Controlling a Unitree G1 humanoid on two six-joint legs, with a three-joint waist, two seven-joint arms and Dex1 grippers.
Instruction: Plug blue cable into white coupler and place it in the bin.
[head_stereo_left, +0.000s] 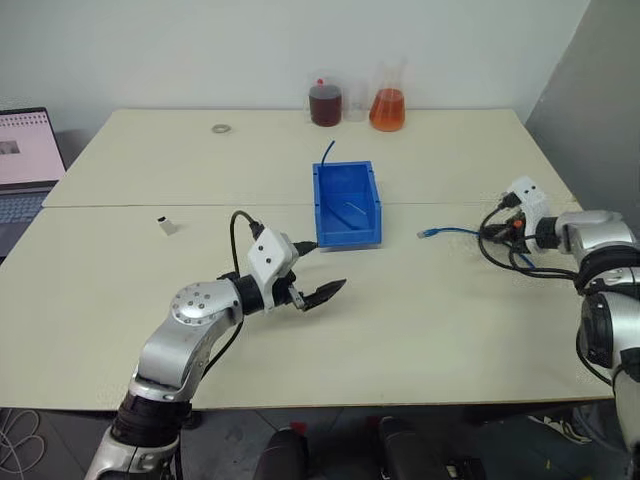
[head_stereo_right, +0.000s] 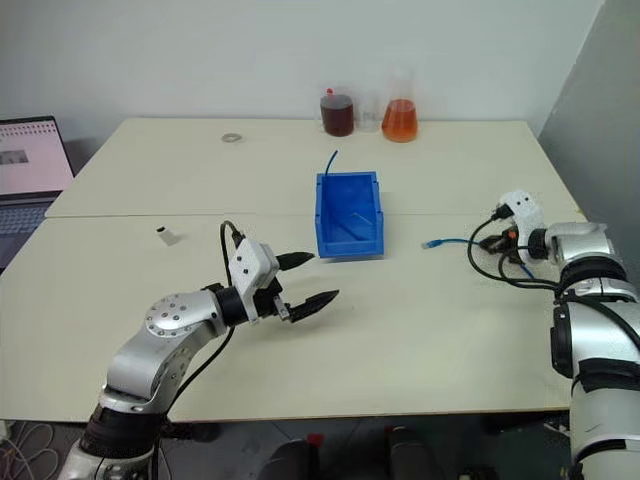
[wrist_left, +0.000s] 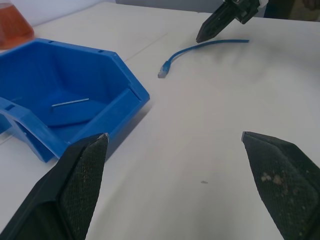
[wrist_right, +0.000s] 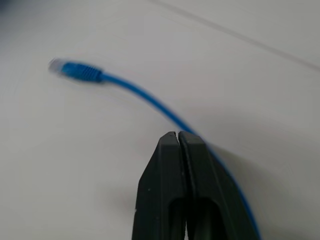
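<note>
We note a laptop (head_stereo_left: 25, 160) at the far left edge, beside the cream table (head_stereo_left: 420, 320). A flat metal ring (head_stereo_left: 221, 128) lies near the table's back edge. The white coupler (head_stereo_left: 168, 226) rests alone on the left part of the table, well apart from both arms. Next comes the left gripper (head_stereo_left: 308, 270), hovering over the table near the front of the bin with its two black fingers (wrist_left: 82, 175) spread wide and nothing between them. The bin (head_stereo_left: 347, 204) stands at mid-table, open top up, with a thin pale stick inside and a short dark blue cable stub (head_stereo_left: 326, 150) rising behind its back wall. Behind it, by the wall, stand a dark red jar (head_stereo_left: 325, 102) and an orange flask (head_stereo_left: 388, 106). To the right of the bin the blue cable (head_stereo_left: 452, 231) lies on the table, its plug end pointing toward the bin. The right gripper (wrist_right: 178, 137) has its fingers pressed together; the cable passes just beside them, and it is not pinched.
</note>
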